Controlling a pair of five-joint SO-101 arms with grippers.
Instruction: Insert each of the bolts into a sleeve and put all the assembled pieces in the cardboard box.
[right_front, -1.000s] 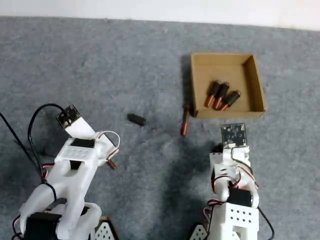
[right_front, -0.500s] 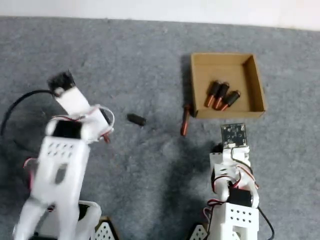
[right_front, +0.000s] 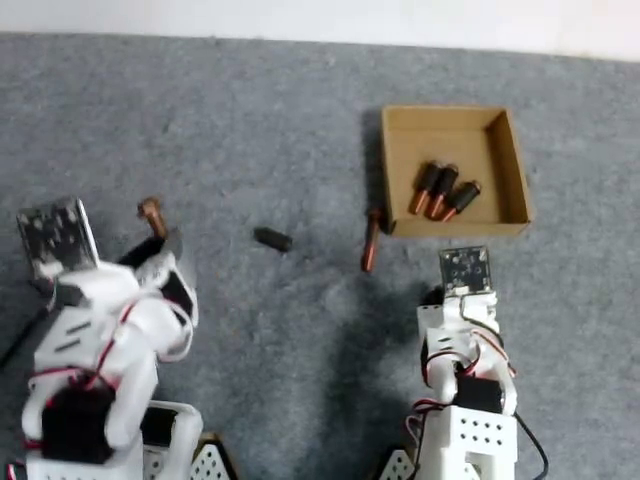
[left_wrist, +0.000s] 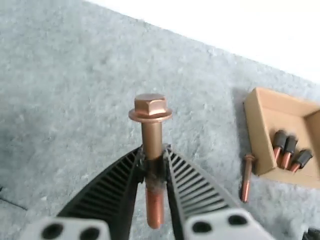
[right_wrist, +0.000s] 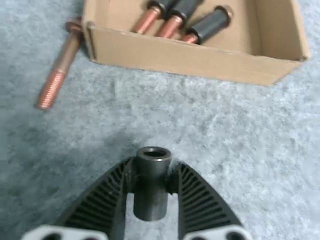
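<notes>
My left gripper (left_wrist: 152, 152) is shut on a copper bolt (left_wrist: 150, 145), gripped at mid-shank with its hex head up; in the high view this bolt (right_front: 152, 215) stands at the left of the table. My right gripper (right_wrist: 152, 167) is shut on a black sleeve (right_wrist: 151, 182), its bore facing up, just in front of the box's near wall. The box (right_front: 455, 120) holds three assembled pieces (right_front: 443, 191). A loose bolt (right_front: 371, 240) lies at the box's left front corner. A loose black sleeve (right_front: 272, 239) lies mid-table.
Grey carpet-like mat (right_front: 250, 130) covers the table, with a white edge along the back. The two arm bases stand at the front edge. Open mat lies between the loose sleeve and the left arm.
The left arm rose almost straight up, lifting the bolt it holds. The right arm, box, loose bolt and loose sleeve kept still.
</notes>
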